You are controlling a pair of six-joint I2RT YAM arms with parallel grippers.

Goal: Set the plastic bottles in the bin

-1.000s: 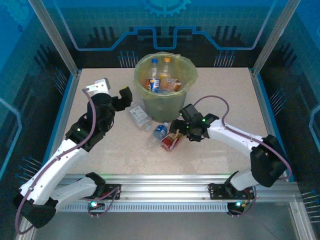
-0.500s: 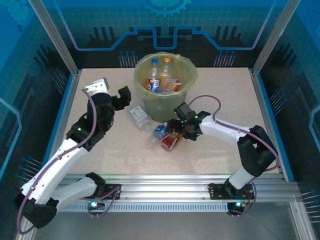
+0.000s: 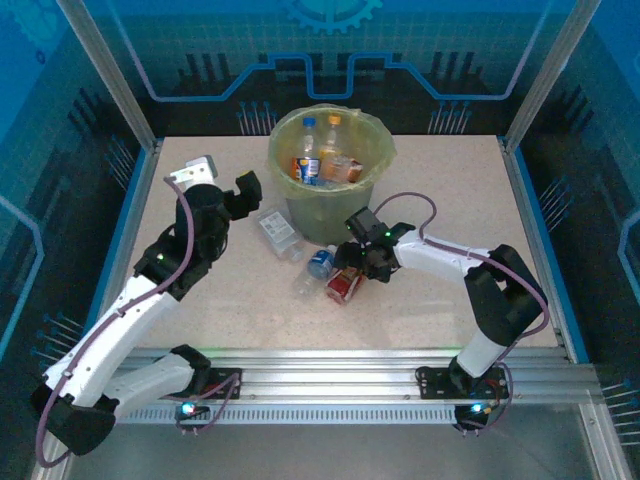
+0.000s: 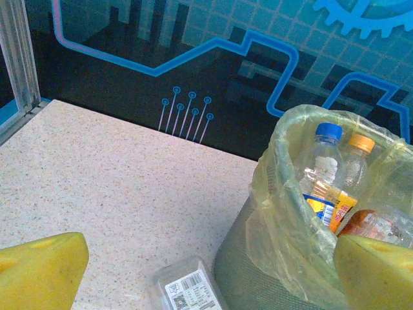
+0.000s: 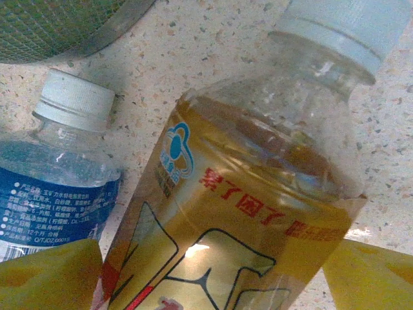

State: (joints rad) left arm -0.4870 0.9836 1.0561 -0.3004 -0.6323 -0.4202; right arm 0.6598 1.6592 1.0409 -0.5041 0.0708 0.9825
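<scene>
1. Right claw (image 5: 210, 261): fingers apart, straddling the red-label bottle (image 5: 226, 213) lying on the counter (image 5: 213, 39); blue-label bottle (image 5: 58, 187) just left of it.
2. Left claw (image 4: 210, 268): spread wide, gripping nothing, left of the bin (image 4: 284, 194).
3. Bin holds several bottles (image 4: 322, 174).

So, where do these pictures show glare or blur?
Right wrist view: a white glare spot on the red-lettered bottle, and the right pincer's fingers are soft. Left wrist view: the bin is sharp, and the left pincer's fingers are soft. Top external view: evenly lit, no motion blur.
</scene>
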